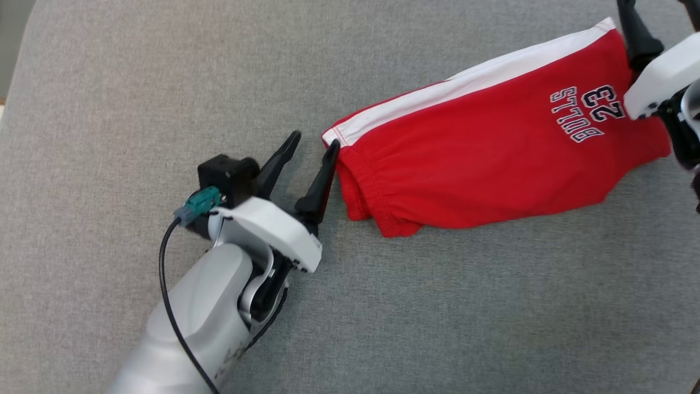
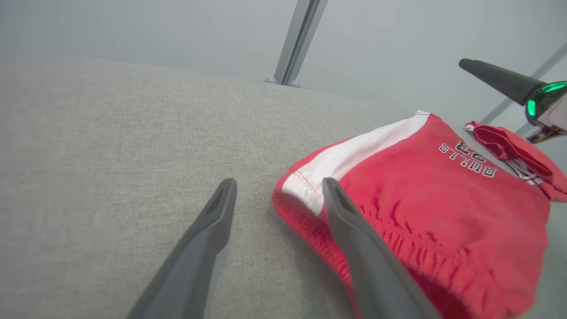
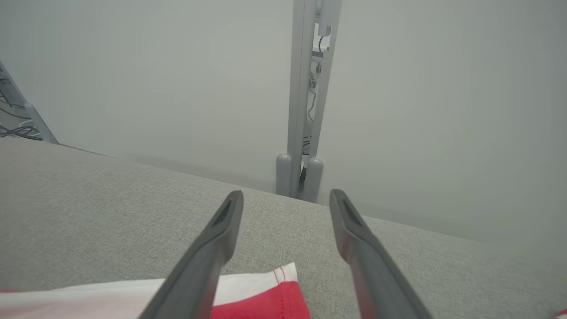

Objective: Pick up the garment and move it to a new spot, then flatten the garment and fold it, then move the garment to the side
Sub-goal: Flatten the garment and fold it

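The garment [image 1: 481, 164] is a pair of red shorts with a white side stripe and "BULLS 23" print. It lies folded on the grey fabric surface [image 1: 164, 82], right of centre. My left gripper [image 1: 316, 138] stands open at the waistband's left end, its right finger against the white-striped corner and nothing between its fingers. In the left wrist view the garment [image 2: 443, 212] lies beside and under the right finger of the left gripper [image 2: 280, 181]. My right gripper [image 3: 287, 192] is open and empty above the garment's far white corner [image 3: 257, 305]. One of its fingers [image 1: 637, 38] shows at the top right.
The grey surface's far edge [image 3: 398, 226] runs just beyond the right gripper, with a pale wall and a grey metal post [image 3: 305, 110] behind it. Cables [image 3: 13, 130] hang at the far left. Bare surface extends left of and in front of the garment.
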### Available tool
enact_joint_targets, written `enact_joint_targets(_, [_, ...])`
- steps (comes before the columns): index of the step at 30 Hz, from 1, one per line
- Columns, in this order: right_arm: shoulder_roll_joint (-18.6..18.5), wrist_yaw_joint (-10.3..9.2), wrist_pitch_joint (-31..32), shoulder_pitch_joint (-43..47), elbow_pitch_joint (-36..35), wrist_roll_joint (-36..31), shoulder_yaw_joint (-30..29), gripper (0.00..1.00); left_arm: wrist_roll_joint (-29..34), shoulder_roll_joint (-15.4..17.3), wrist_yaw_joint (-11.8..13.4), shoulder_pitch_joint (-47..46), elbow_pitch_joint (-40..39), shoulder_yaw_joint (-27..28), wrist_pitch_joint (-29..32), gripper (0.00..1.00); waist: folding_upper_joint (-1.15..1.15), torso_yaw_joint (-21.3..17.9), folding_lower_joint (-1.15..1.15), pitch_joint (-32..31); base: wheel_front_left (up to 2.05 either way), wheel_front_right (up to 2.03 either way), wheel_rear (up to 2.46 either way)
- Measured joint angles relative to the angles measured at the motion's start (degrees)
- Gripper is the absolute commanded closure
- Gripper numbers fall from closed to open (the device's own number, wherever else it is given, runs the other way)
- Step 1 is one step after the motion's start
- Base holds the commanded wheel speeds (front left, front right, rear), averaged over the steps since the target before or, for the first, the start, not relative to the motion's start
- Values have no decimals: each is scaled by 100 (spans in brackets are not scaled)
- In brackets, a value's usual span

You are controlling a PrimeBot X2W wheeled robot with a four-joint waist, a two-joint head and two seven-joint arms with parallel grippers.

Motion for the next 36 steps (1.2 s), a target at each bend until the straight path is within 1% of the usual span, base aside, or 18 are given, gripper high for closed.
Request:
enact_joint_targets(2, [1, 0, -2, 218, -249, -44, -43, 0, 60, 78, 133, 179, -60, 45, -54, 0, 0, -62, 0, -113, 0, 0, 0])
enact_joint_targets(7, [-3, 0, -3, 930, -770, -188, -296, 0, 390, 276, 613, 741, -501, 196, -127, 0, 0, -201, 0, -500, 0, 0, 0])
enact_joint_targets(9, [14, 0, -9, 1221, -982, -280, -501, 0, 556, 339, 829, 1022, -770, 348, -137, 0, 0, -247, 0, -676, 0, 0, 0])
enact_joint_targets(11, [85, 0, -9, 1608, -1188, -301, -701, 0, 794, 376, 1058, 1322, -1191, 615, -144, 0, 0, -288, 0, -858, 0, 0, 0])
enact_joint_targets(13, [154, -1, -8, 1980, -1394, -379, -886, 0, 1044, 364, 1226, 1677, -1608, 896, -145, 0, 0, -324, 0, -1044, 0, 0, 0])
enact_joint_targets(16, [254, -1, -9, 2464, -1702, -477, -1181, 0, 1430, 301, 1449, 2297, -2107, 1155, -145, 0, 0, -373, 0, -1310, 0, 0, 0])
enact_joint_targets(18, [332, 0, -9, 2791, -1908, -533, -1385, 0, 1627, 218, 1549, 2622, -2413, 1313, -146, 0, 0, -399, 0, -1469, 0, 0, 0])
enact_joint_targets(21, [452, -1, -9, 3293, -2202, -613, -1622, 0, 1796, 38, 1597, 3071, -2684, 1446, -153, 0, 0, -416, 0, -1673, 0, 0, 0])
enact_joint_targets(25, [647, -1, -9, 3891, -2540, -682, -1852, 0, 2087, -80, 1580, 3501, -2847, 1550, -152, 0, 0, -407, 0, -1885, 0, 0, 0])
enact_joint_targets(28, [797, -1, -9, 4270, -2673, -673, -1904, 0, 2356, -135, 1601, 3722, -3019, 1673, -153, 0, 0, -394, 0, -1986, 0, 0, 0])
enact_joint_targets(33, [900, -1, -9, 4532, -2691, -383, -2019, 0, 2671, -232, 1495, 3994, -3063, 1739, -153, 0, 0, -357, 0, -2035, 0, 0, 0])
enact_joint_targets(36, [902, -1, -9, 4548, -2454, -44, -2104, 0, 2800, -277, 1427, 4037, -3061, 1752, -153, 0, 0, -320, 0, -2031, 0, 0, 0])
